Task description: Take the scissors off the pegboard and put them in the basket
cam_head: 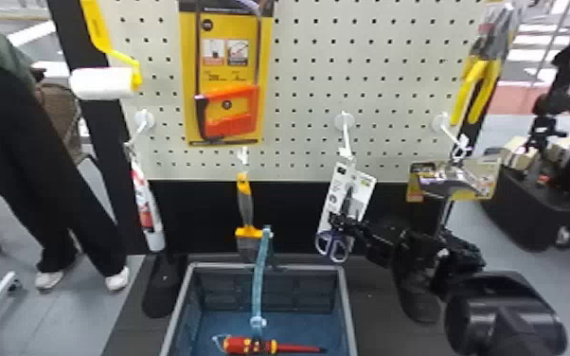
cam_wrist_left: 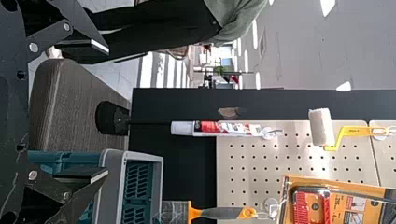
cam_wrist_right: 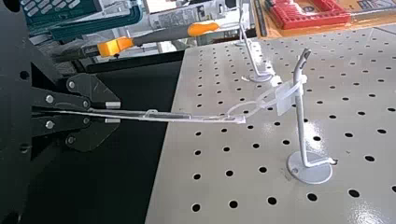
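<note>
In the head view my right gripper (cam_head: 341, 221) is at the scissors (cam_head: 333, 247), whose purple-rimmed handles point down below the white backing card (cam_head: 367, 185). That card hangs by a loop from a hook (cam_head: 346, 135) on the pegboard (cam_head: 307, 97). Seen edge-on in the right wrist view, the card (cam_wrist_right: 205, 119) is pinched by the right gripper (cam_wrist_right: 112, 112), shut on it; its tie still loops around the hook (cam_wrist_right: 301, 123). The grey-rimmed basket (cam_head: 270, 267) stands below, left of the scissors. My left gripper (cam_wrist_left: 103, 110) stands open with nothing between its fingers, near the basket (cam_wrist_left: 111, 186).
A brush (cam_head: 246, 203) hangs above the basket's back rim; a white tube (cam_head: 149, 213) hangs left. The basket's blue handle (cam_head: 261, 274) stands up. A screwdriver (cam_head: 251, 345) lies inside. Right of the card hangs a metal-headed tool (cam_head: 452, 182), close to the right arm.
</note>
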`<state>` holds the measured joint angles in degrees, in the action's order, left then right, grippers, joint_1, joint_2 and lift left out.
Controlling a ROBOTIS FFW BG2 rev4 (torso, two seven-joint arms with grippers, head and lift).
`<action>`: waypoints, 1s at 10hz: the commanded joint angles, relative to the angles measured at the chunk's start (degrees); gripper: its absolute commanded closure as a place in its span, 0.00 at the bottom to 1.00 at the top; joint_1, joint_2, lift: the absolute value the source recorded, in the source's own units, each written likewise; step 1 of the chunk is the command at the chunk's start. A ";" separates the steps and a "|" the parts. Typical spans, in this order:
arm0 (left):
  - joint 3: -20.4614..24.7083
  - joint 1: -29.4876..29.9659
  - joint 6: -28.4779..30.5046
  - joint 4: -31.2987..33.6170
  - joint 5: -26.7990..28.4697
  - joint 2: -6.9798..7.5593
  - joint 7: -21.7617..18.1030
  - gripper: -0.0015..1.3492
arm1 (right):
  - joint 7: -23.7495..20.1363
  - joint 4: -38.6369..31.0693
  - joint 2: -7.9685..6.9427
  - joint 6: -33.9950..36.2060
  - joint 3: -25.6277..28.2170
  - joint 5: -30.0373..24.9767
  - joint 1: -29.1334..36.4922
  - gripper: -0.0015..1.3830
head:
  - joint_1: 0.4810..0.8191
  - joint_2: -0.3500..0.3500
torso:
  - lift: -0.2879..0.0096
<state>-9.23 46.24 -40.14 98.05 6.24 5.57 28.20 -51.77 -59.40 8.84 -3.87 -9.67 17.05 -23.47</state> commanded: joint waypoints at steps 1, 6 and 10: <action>0.00 -0.06 -0.20 -0.10 0.00 -0.03 0.02 0.27 | 0.00 -0.02 0.04 0.00 0.00 0.00 0.00 0.93 | 0.20 0.50 | 0.63; 0.00 -0.06 -0.38 -0.38 0.00 0.06 0.02 0.27 | 0.00 -0.02 0.04 0.00 0.00 0.00 0.00 0.93 | 0.20 0.50 | 0.63; 0.09 -0.06 -0.55 -0.38 0.00 0.06 0.02 0.27 | 0.00 -2.41 0.13 0.35 0.00 0.00 0.36 0.93 | 0.20 0.50 | 0.63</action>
<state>-9.14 46.21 -40.62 97.67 6.24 5.62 28.21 -51.76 -61.55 8.95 -3.60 -9.67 17.06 -23.13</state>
